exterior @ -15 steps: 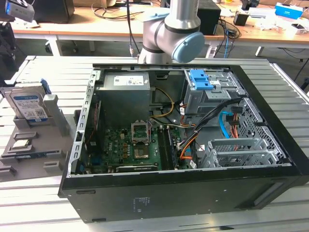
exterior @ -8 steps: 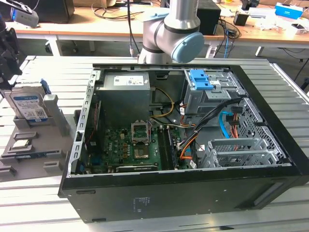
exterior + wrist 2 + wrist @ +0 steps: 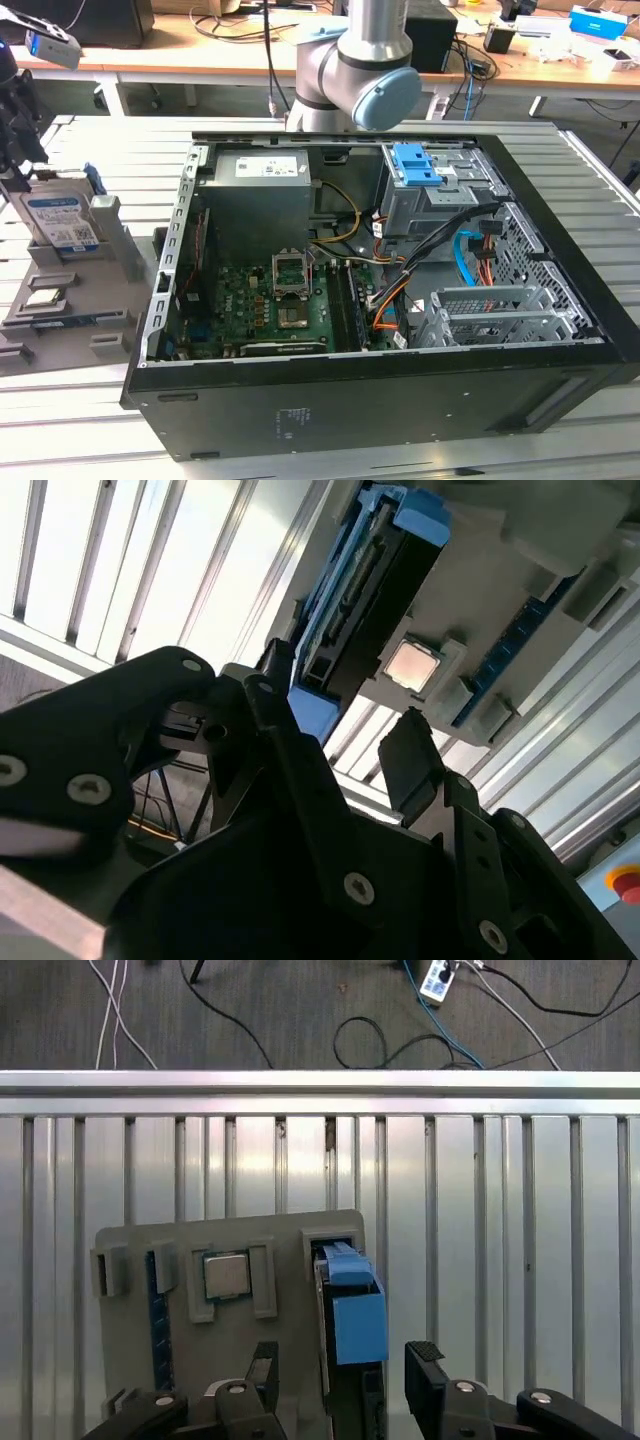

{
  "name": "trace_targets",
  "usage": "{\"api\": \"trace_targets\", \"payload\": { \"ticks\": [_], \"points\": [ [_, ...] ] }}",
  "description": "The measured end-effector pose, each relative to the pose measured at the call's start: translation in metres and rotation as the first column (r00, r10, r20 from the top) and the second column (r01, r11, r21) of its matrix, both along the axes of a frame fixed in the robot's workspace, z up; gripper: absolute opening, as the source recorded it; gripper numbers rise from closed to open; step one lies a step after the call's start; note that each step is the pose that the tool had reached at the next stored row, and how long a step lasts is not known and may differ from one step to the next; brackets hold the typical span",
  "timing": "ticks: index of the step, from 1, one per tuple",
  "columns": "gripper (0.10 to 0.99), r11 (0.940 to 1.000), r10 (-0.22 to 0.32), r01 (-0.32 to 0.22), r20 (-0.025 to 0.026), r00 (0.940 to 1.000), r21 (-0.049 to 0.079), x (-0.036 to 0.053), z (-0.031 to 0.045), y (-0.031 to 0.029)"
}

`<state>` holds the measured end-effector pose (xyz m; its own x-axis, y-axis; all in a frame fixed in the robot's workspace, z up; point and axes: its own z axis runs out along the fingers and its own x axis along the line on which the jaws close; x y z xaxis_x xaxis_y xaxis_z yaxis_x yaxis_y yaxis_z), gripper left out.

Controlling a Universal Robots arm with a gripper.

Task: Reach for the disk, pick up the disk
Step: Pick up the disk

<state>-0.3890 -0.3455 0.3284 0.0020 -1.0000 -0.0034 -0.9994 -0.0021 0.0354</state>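
I am reaching, not yet gripping: the gripper [image 3: 341, 1355] is hanging open, one finger to each side of the disk [image 3: 350, 1305], which is standing on edge in the grey holder [image 3: 130, 1240]. Closing, I judge, calls for both fingers squarely on its flat faces.
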Motion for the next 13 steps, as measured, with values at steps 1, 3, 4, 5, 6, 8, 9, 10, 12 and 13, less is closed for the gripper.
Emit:
{"api": "trace_targets", "payload": {
  "ticks": [1,3,4,5,6,8,9,10,12,13],
  "points": [
    [0.616,1.0,0.004,-0.004,0.0,1.0,0.0,0.0001,-0.0035,0.0004],
    [0.616,1.0,0.007,-0.007,0.0,1.0,0.0,0.0001,-0.0074,0.0006],
    [0.616,0.9999,0.01,-0.01,0.0001,0.9999,0.0,0.0,-0.0112,0.0007],
    [0.616,0.9999,0.013,-0.013,0.0,0.9999,0.0,0.0,-0.0149,0.0007],
    [0.616,0.9999,0.015,-0.015,0.0001,0.9999,0.0,0.0,-0.0166,0.0008],
    [0.616,0.9998,0.019,-0.019,0.0,0.9998,0.0,0.0,-0.0215,0.0008],
    [0.616,0.9998,0.021,-0.021,0.0001,0.9998,0.0,0.0001,-0.0242,0.0008],
    [0.616,0.9997,0.023,-0.023,0.0001,0.9997,0.0,0.0001,-0.0262,0.0008],
    [0.616,0.9995,0.031,-0.031,0.0001,0.9995,0.0,0.0,-0.0341,0.0008],
    [0.616,0.9994,0.034,-0.034,0.0001,0.9994,0.0,0.0,-0.0367,0.0008]
  ]
}}
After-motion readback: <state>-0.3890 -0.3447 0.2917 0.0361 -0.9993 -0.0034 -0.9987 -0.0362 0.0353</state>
